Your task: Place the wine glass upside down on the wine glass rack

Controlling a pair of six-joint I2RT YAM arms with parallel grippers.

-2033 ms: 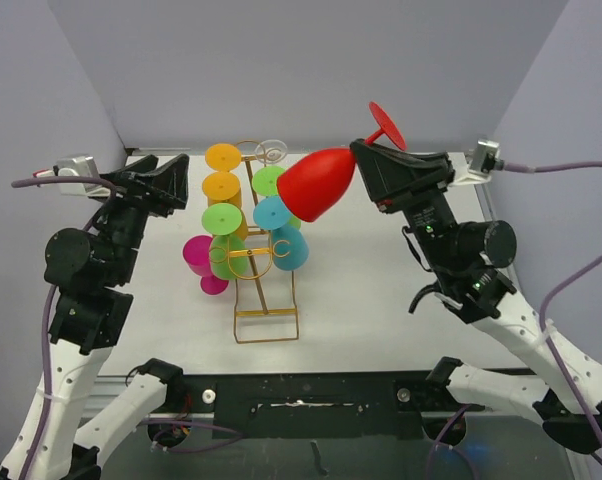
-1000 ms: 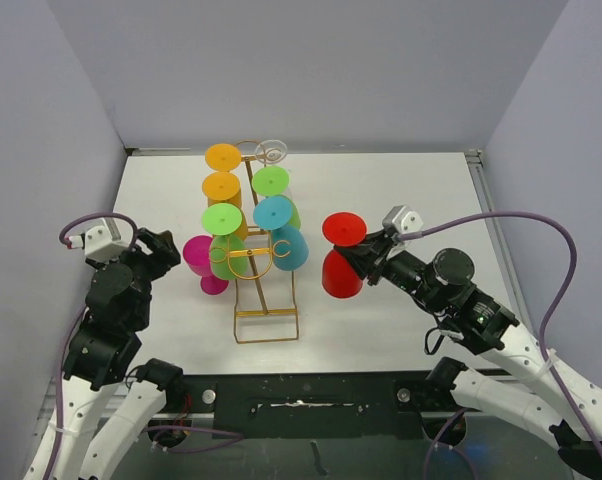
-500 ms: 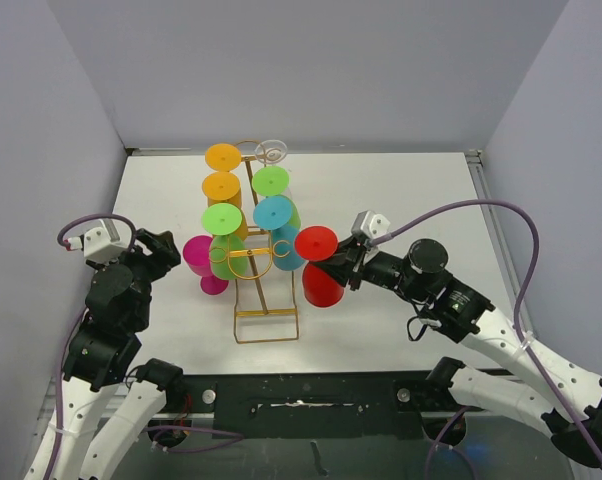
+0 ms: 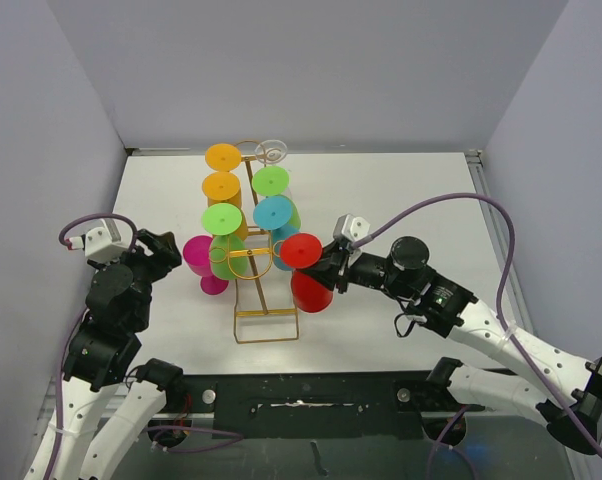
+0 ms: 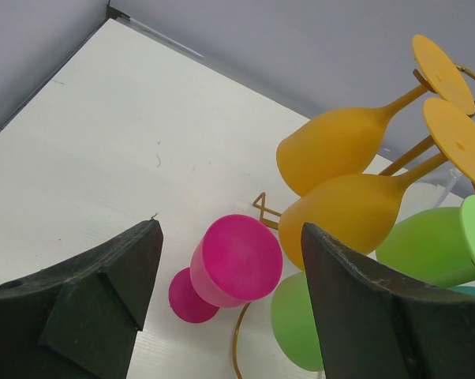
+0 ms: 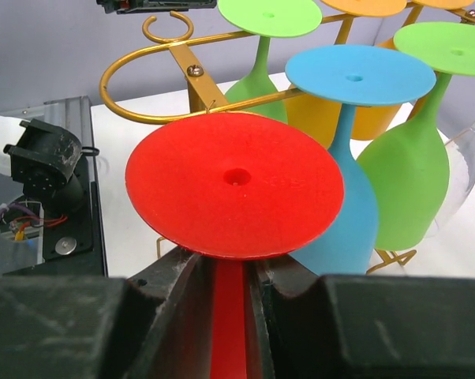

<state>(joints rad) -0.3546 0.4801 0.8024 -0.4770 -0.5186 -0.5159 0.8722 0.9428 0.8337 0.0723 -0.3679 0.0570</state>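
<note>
Right wrist camera: the right pincer [image 6: 230, 276] has its fingers closed on the stem of the red wine glass [image 6: 233, 181], just under the foot, and carries it bowl-down. The glass hangs straight ahead of the fingertips, and the gold wine glass rack [image 6: 186, 79] stands just beyond it. The red foot is close to a ring hook and not yet seated.

The glass looks like moulded plastic, so probably light, stiff and a little slick. The narrow stem seems the sound place to hold it, since that leaves the broad foot free to slide into a hook. The neighbouring glasses hang close enough to be knocked.

At the other arm, the left pincer [image 5: 230, 229] has its fingers spread wide and holds nothing. One pink glass [image 5: 236, 257] sits on the white table [image 4: 401, 200] just ahead of it.

By my count the rack carries two orange glasses [image 5: 336, 146], two green glasses [image 6: 403, 181] and one blue glass [image 6: 348, 75]. What looks like one clear glass [image 4: 272, 150] sits at its far end. With the red and the pink, that makes eight glasses and one rack.
</note>
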